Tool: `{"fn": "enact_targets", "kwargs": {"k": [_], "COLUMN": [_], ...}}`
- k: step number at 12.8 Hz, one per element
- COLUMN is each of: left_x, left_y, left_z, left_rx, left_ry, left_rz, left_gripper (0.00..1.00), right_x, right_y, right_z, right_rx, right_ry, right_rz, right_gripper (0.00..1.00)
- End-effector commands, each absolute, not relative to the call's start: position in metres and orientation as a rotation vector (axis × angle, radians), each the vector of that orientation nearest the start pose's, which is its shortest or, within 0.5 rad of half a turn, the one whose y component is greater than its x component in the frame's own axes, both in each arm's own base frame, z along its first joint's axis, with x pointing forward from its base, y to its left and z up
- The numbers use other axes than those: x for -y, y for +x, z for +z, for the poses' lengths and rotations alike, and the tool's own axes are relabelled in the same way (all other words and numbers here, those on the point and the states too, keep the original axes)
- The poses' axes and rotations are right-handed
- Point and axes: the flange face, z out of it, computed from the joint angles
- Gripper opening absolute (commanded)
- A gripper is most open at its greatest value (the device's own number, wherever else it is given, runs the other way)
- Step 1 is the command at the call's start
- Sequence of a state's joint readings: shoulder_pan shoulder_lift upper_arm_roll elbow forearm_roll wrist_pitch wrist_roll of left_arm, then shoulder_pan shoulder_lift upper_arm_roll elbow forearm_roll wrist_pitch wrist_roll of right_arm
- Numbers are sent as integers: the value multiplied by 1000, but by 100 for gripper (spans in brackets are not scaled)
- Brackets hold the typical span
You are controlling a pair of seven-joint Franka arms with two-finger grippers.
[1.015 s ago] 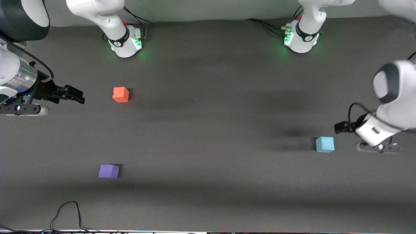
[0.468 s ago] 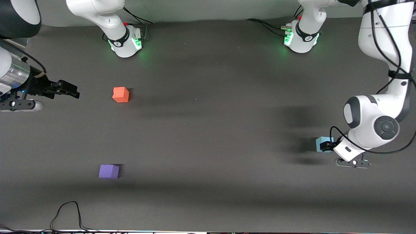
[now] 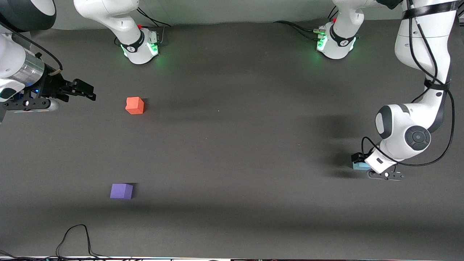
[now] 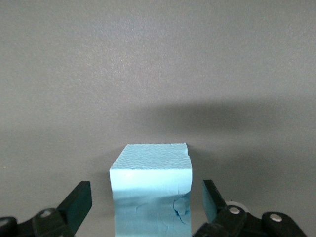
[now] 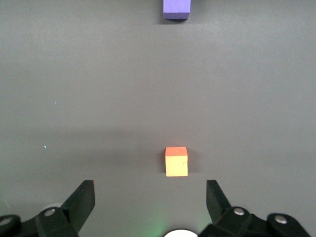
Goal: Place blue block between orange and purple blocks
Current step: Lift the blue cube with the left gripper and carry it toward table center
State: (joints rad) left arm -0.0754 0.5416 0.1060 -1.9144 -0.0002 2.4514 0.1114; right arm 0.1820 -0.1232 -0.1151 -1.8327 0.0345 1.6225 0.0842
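**Blue block bracketed but not yet gripped; placement outstanding**

Blue block point(image 4: 150, 190) rests on the table point(image 3: 232, 152) toward the left arm's end, well apart from the other two cubes. In the front view it is mostly covered by the left arm's wrist, with only a sliver showing.

Left gripper point(image 4: 148, 207) is down at the block. The wrist view shows its jaws apart, one finger on each side of the cube, with a visible gap on both sides. No contact is evident. A small nick shows on the cube's top edge.

Orange block point(image 3: 135, 105) and purple block point(image 3: 121, 191) lie toward the right arm's end, the purple one nearer the front camera. The table between them is bare.

Right gripper point(image 3: 85, 90) waits high above the table, jaws apart and holding nothing.

Assessment: approach appears complete; nothing else is done. Remaining, by my judgement: close on the cube, lift, carry across the table, set down in the gap, release.
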Motion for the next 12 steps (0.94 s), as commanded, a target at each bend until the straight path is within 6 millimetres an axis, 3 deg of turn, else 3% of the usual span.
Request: {"fn": "enact_targets", "kwargs": {"k": [1,3,6,8,12], "left_x": [-16,-15,-15,-16,-4], "left_y": [622,621,623,631,645], "left_z": [212,212,224,261,363], "left_rx": [-156,-142,-136,-137,-135], "left_ry": [-3093,-3094,-3097,-3103,-3120], "left_rz": [17,26,52,43,223], "left_gripper": [74,46,42,42,42], "right_x": [-37,-35,-32,-34,-33], "right_y": [521,525,526,528,523], "right_z": [577,582,586,594,602], "right_rx": [3,-4,-11,-11,-9], "right_ry": [-3092,-3093,-3088,-3085,-3083], "right_rz": [106,96,87,59,87], "right_gripper": [100,100,100,100,100]}}
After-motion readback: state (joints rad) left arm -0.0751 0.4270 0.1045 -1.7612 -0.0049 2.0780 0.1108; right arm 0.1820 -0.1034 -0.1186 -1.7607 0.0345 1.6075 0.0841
